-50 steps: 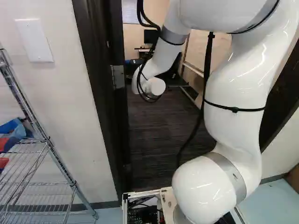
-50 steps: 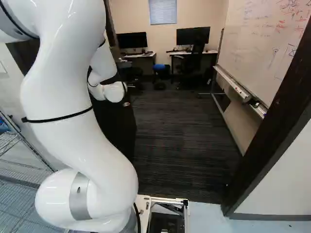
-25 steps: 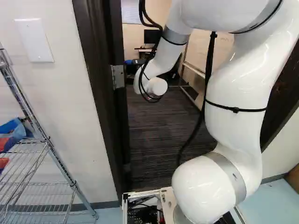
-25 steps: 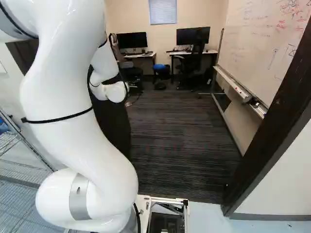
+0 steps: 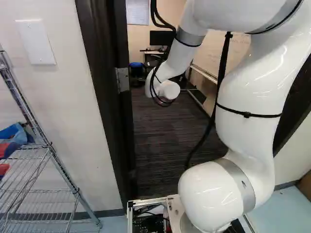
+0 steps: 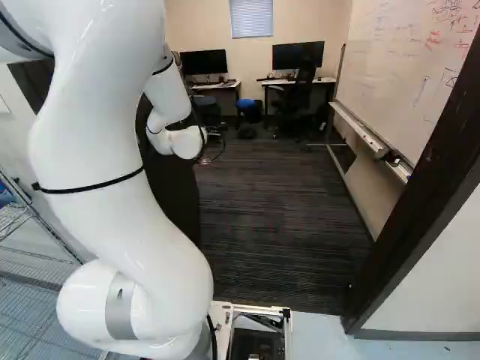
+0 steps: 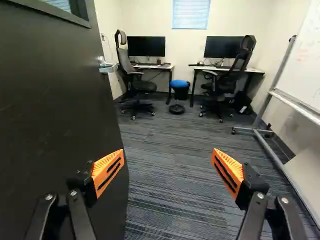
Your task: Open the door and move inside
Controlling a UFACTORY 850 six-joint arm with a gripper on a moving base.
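"Wrist view first: where are you finding the door (image 7: 50, 110)?"

"Beside the hand (image 7: 168, 159), standing ajar into the room. Its lever handle (image 7: 106, 66) is sitting ahead, well apart from the hand."

"And the hand's state?"

"Open. You are seeing its fingers (image 7: 106, 170) spreading wide, gripping nothing. One is overlapping the door panel; whether it is touching, you cannot tell."

"Progress, then?"

"Opening: looking largely done, by my judgement. Full swing: not determinable. Right base view: you are getting a broad way through onto the dark carpet (image 6: 277, 217), the door frame (image 6: 420, 202) bounding one side."

"Moving inside?"

"Only partly. Your arm (image 6: 112, 195) is reaching through the doorway, but the base (image 6: 259, 310) is sitting at the threshold, pale blue floor (image 6: 319, 341) showing beside it."

"Remaining?"

"Driving the base in. You are probably needing to watch the arm's clearance from the door, in case it is swinging back."
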